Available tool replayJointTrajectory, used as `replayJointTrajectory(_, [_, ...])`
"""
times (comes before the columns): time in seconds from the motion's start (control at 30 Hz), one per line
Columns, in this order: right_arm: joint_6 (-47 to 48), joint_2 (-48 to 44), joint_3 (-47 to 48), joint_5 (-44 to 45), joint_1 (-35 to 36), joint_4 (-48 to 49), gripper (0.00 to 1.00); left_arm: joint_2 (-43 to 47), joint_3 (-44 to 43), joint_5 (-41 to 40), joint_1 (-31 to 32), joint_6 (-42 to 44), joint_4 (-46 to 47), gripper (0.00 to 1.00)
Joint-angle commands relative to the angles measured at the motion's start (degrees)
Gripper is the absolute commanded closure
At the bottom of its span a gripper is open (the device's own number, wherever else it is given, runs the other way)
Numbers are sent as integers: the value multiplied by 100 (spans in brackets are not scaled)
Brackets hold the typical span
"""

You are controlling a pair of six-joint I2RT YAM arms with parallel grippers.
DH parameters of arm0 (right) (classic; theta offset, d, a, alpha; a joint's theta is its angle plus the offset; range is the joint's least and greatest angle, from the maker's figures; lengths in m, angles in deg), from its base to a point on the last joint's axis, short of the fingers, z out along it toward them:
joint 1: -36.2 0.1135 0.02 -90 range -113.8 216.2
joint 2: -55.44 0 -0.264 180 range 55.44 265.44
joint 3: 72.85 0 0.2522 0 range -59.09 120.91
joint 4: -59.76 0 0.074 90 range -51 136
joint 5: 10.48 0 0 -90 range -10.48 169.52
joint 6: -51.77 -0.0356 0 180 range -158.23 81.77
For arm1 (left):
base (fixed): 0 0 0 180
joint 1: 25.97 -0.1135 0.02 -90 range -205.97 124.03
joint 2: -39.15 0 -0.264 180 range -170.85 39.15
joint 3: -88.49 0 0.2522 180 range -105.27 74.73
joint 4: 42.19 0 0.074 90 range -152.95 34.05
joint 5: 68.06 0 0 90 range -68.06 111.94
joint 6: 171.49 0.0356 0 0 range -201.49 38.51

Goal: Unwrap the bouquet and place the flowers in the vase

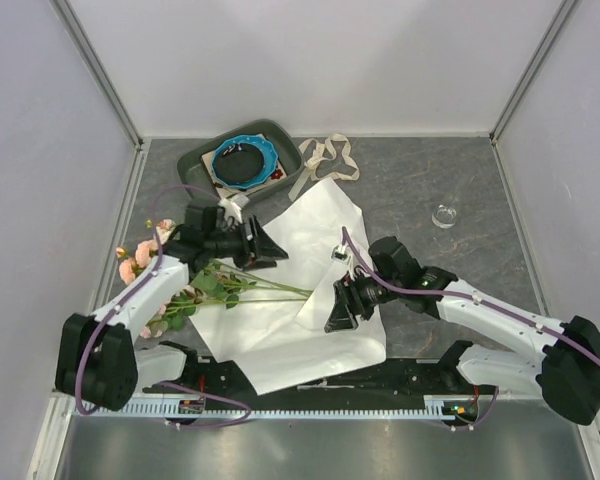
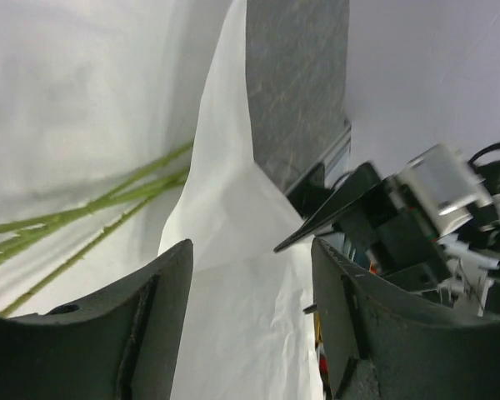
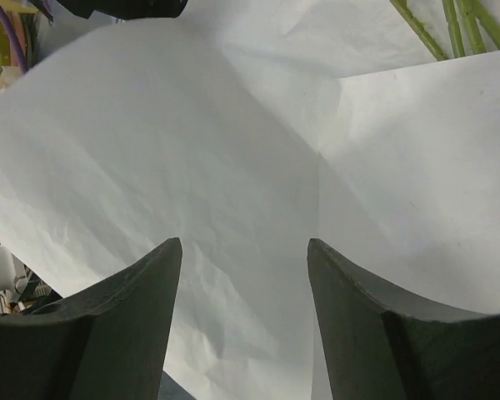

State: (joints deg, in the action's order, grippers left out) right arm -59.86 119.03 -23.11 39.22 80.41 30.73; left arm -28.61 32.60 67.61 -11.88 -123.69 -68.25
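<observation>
Overhead, the flowers (image 1: 180, 285) lay left of centre on the spread paper (image 1: 315, 225), stem tips between the left gripper (image 1: 265, 245) and right gripper (image 1: 338, 315); the vase (image 1: 443, 215) stood far right. Left wrist: jaws wide, stems (image 2: 83, 212) at left. Right wrist: jaws wide over paper, stems upper right.

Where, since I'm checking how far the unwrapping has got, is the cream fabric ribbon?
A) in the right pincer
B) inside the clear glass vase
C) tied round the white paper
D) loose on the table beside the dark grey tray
D: the cream fabric ribbon lies untied on the grey table, next to the dark grey tray, by the spread-out white paper sheet.
</observation>
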Motion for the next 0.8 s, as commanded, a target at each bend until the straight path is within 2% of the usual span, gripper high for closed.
replayJointTrajectory(0.0, [-227,-188,320,256,9,332,29,-525,301,92,1066,300,306,37])
replayJointTrajectory(0.03, [-245,-224,434,1312,-87,175,27,-553,424,13,1209,273,411,37])
replayJointTrajectory(0.1, [-464,-181,671,2363,-245,-239,14,-588,565,-137,1429,203,534,38])
replayJointTrajectory(0.17, [-631,20,734,2981,-902,-284,10,-562,741,-216,1439,98,710,38])
replayJointTrajectory(0.23, [-703,442,690,2983,-1613,-92,9,-536,794,-260,1439,54,790,38])
replayJointTrajectory(0.4, [-176,1635,1023,3046,-2170,691,5,-650,689,-410,1439,10,930,38])
replayJointTrajectory(0.53, [-9,2683,1121,2309,-2723,1306,5,-720,636,-384,1439,-96,1115,38])
replayJointTrajectory(0.7, [141,3377,1068,1683,-2777,2343,12,-545,662,-410,1439,-149,1159,38])
replayJointTrajectory(0.77, [28,3606,1138,1411,-2777,2615,27,-501,662,-436,1430,-166,1150,38])
